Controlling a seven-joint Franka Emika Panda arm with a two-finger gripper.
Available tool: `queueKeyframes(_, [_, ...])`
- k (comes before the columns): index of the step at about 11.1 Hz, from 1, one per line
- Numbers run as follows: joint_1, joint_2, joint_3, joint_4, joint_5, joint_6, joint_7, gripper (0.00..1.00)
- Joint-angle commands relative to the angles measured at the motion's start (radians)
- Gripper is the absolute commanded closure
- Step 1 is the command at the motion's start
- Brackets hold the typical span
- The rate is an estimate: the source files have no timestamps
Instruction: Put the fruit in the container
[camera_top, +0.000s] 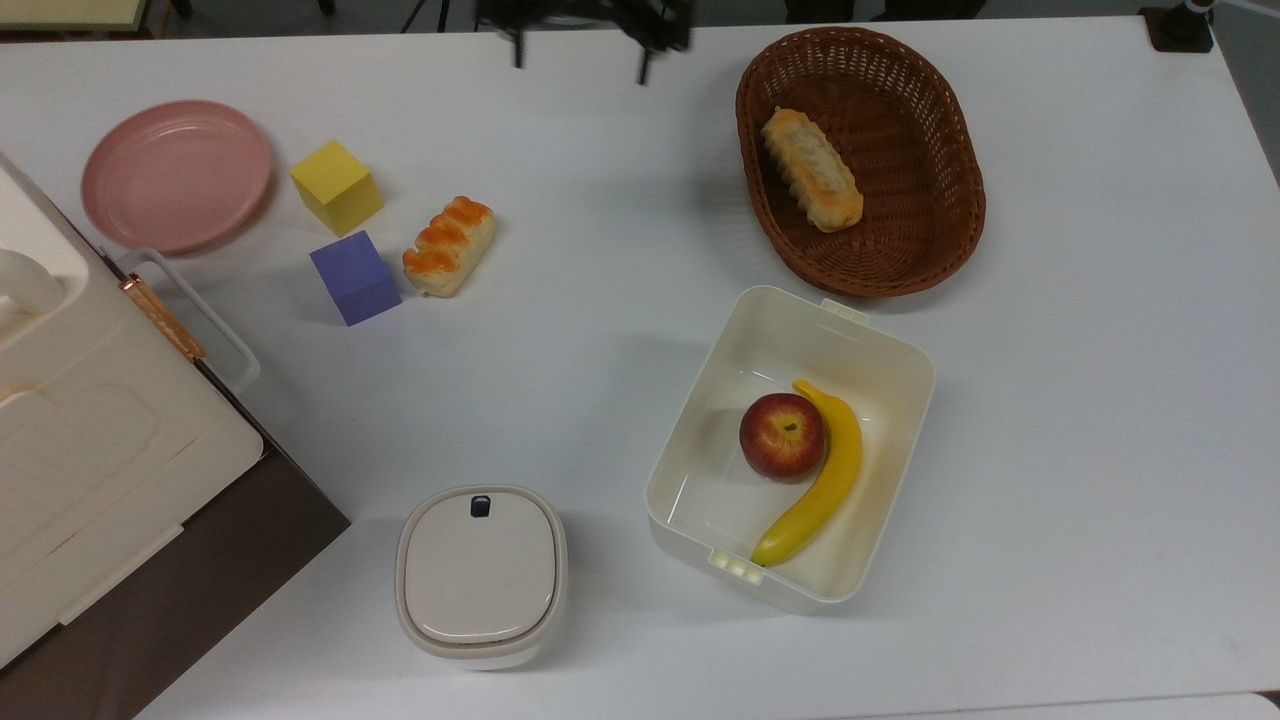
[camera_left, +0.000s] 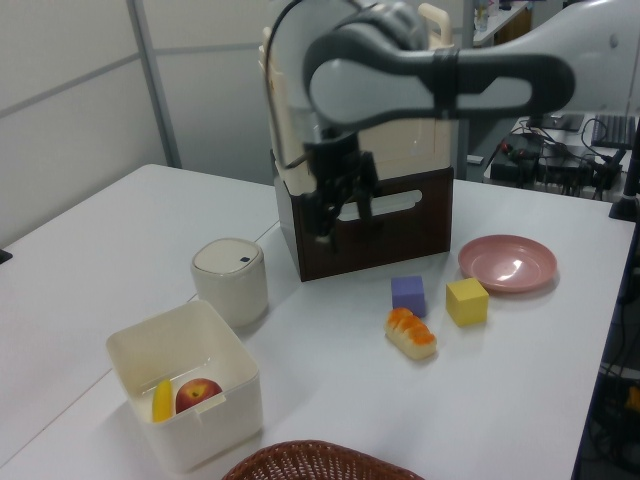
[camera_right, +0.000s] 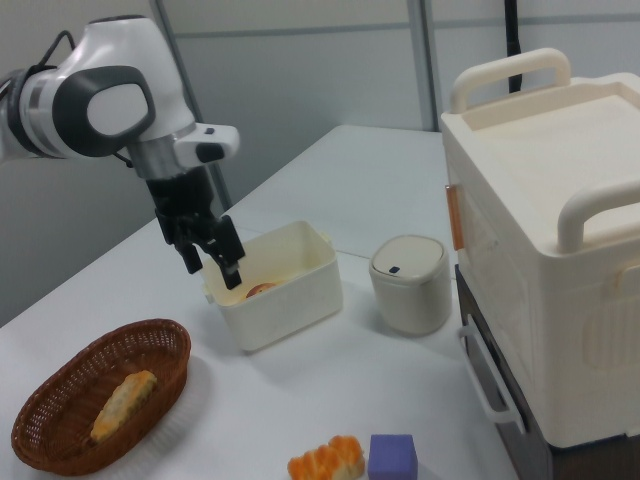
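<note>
— Where is the apple (camera_top: 782, 436) seen?

— It is seen inside the cream-white tub (camera_top: 893, 352), resting on the tub floor and touching the banana (camera_top: 820, 477) that curves along the apple's side toward the top view's right. In the left view only the apple's upper part (camera_left: 198, 395) is shown above the tub wall (camera_left: 215, 420), with a bit of banana (camera_left: 162, 400) beside it. In the right view just a reddish sliver (camera_right: 262, 290) is visible over the rim (camera_right: 290, 290).

— And the tool?

— The tool (camera_right: 210, 262) is held in the air with its fingers spread apart, and nothing is gripped between them. In the right view it is seen in front of the tub's wall nearest the wicker basket (camera_right: 60, 400); in the left view it (camera_left: 340, 218) is set against the dark cabinet (camera_left: 400, 225). At the top view's upper edge it (camera_top: 580, 45) appears blurred above the desk (camera_top: 1100, 400).

— What else is revealed from above?

— A bread roll (camera_top: 811, 169) is shown lying in the basket (camera_top: 950, 215), and a lidded white box (camera_top: 481, 574) is placed near the tub.
</note>
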Motion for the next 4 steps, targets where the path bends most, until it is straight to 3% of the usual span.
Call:
queueKeyframes(1, [-0.051, -0.04, 0.002, -0.082, 0.034, 0.016, -0.101, 0.0])
queueKeyframes(4, [-0.052, -0.033, 0.003, -0.082, 0.032, 0.016, -0.076, 0.0])
